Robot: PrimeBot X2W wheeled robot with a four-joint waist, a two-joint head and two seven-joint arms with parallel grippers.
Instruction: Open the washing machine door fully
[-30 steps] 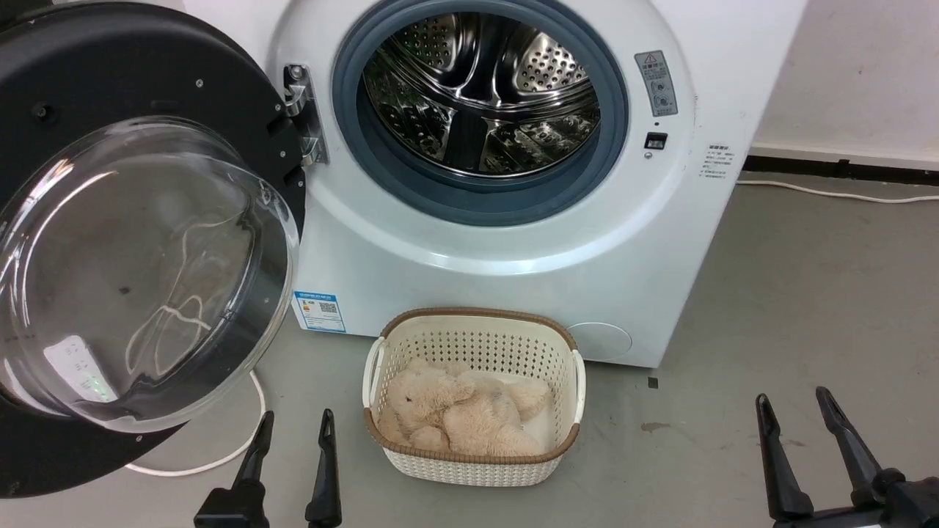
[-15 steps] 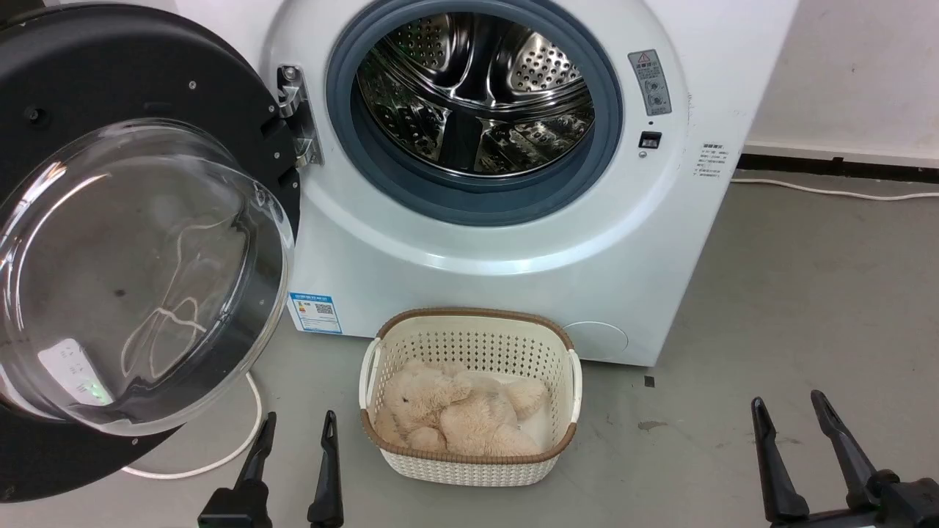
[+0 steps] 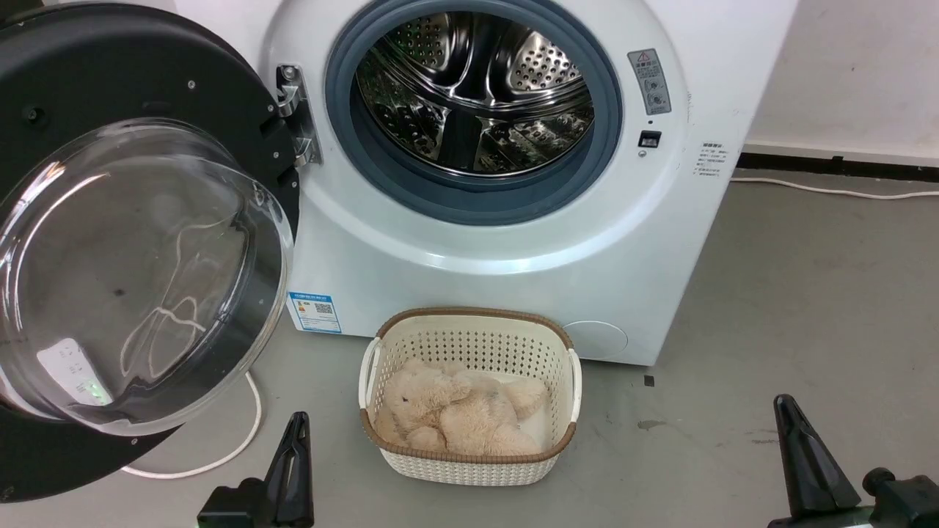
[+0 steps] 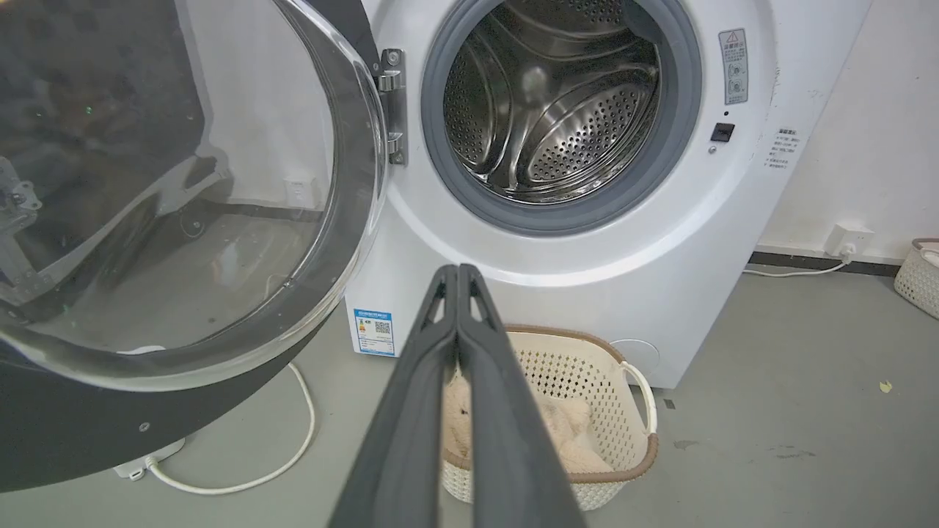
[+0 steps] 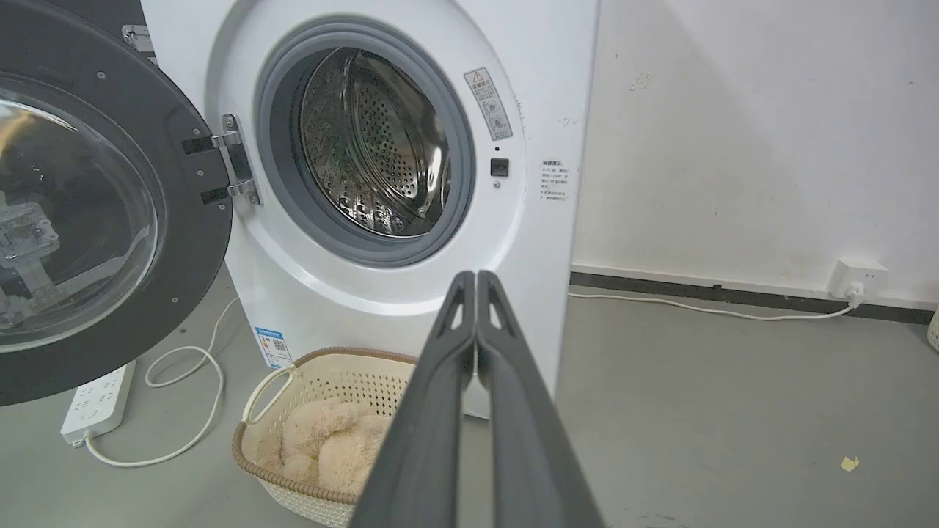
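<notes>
**In front of the washing machine (image 3: 513, 242): door open wide, both jaws shut on nothing**

Head view, big to small:

- Washing machine fills 12 o'clock. White front-loader, steel drum (image 3: 477, 88) exposed inside the grey-blue gasket (image 3: 469, 202).
- Washing machine door (image 3: 110, 73) at 9 o'clock of the drum opening, hung on the hinge (image 3: 297, 114) at the opening's left edge. Matte black inner face and clear glass bowl (image 3: 147, 279) face the camera. Door well apart from the gasket; its left side is cut by the frame edge.
- Cream basket (image 3: 469, 462) on the floor (image 3: 807, 293) at 6 o'clock of the machine, just in front of it. Beige plush toy (image 3: 455, 414) lies inside.
- Left gripper (image 3: 297, 425) at 8 o'clock of the basket, low in frame. Jaws pressed together, empty. Its wrist view shows the two fingers touching along their length, tips pointing at the machine front below the drum.
- Right gripper (image 3: 786, 403) at 3 o'clock of the basket, well apart from it. Jaws closed the same way, empty. Both grippers clear of the door.
- White cable (image 3: 249, 433) loops on the floor under the door at 7 o'clock, running to a power strip (image 5: 95, 400) in the right wrist view.
- Blue label sticker (image 3: 317, 312) at 7 o'clock of the drum, on the machine's lower left corner.
</notes>
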